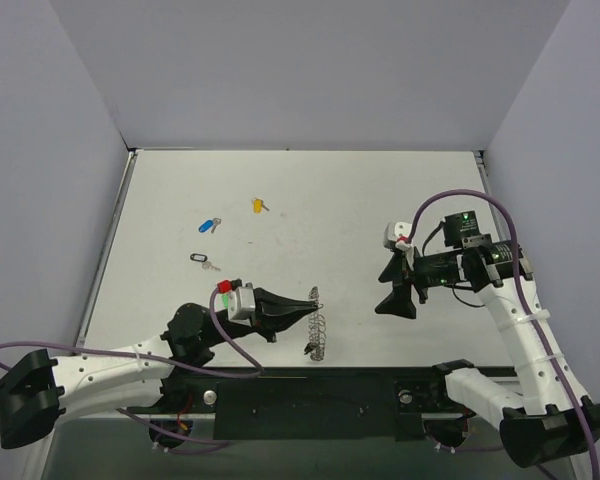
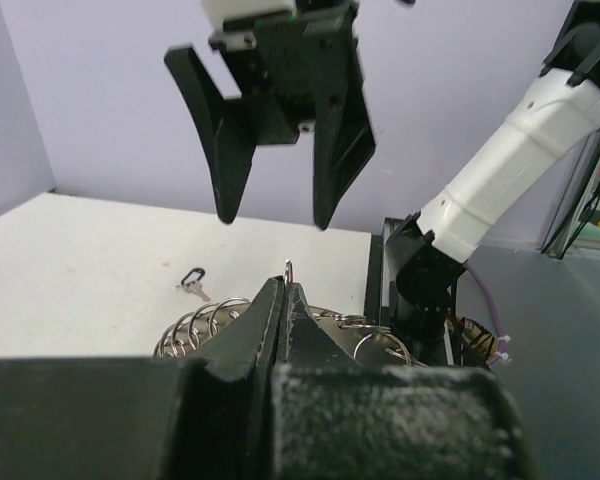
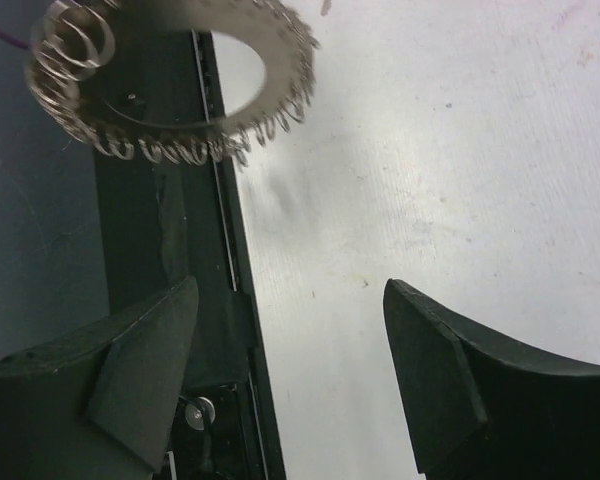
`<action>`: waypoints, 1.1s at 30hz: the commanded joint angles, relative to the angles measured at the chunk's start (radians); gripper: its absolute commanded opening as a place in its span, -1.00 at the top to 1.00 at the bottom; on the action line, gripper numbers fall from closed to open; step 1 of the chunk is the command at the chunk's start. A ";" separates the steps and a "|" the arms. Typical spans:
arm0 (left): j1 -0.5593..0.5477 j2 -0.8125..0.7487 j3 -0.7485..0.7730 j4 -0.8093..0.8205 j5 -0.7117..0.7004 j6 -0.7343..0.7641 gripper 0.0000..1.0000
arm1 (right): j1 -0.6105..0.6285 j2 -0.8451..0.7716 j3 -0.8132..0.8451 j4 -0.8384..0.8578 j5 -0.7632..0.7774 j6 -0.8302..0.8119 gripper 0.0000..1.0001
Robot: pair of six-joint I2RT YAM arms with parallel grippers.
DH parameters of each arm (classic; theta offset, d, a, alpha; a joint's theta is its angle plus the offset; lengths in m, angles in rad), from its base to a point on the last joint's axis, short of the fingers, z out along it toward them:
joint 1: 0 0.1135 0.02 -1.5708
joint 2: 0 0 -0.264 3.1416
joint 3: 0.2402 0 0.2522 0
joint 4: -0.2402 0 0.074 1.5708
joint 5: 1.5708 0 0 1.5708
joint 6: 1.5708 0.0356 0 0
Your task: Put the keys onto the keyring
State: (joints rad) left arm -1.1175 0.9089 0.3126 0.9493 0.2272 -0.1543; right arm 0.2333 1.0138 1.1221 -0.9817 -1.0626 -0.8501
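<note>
- Top view: your left gripper pinches the top of the keyring. The ring hangs in the air, edge-on, over the near part of the table, about mid-width.
- Top view: your right gripper hangs spread and empty, right of the ring and apart from it.
- Top view: the blue key, yellow key and a black key lie loose in the left half, well apart from the ring. Something dark sits at the ring's lower end, too small to name.
- Left wrist view: the fingers are pressed together on one wire loop, with coils bulging out on either side. The right jaws stand wide just above.
- Right wrist view: the ring shows at top left, outside the fingers, and nothing is held.
- Judgement: hold the left pinch firm and the ring upright. Fetch the black key first, since it lies nearest. Grip it so its hole stays clear for the wire, and mind the left arm on the reach.
</note>
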 commanded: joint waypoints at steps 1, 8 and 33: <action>0.059 -0.096 -0.009 0.060 0.147 -0.086 1.00 | -0.063 0.002 -0.064 0.075 -0.025 0.060 -0.40; 0.073 -0.145 -0.004 0.118 0.230 -0.237 1.00 | -0.186 0.031 -0.177 0.094 -0.097 0.040 -0.40; 0.136 -0.031 0.120 0.431 0.247 -0.737 1.00 | -0.262 0.031 -0.154 0.011 -0.096 -0.029 -0.40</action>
State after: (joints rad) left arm -0.9951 0.8566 0.3676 1.2400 0.4618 -0.8047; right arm -0.0212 1.0481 0.9390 -0.9127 -1.1191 -0.8375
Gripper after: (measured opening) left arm 0.019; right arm 0.698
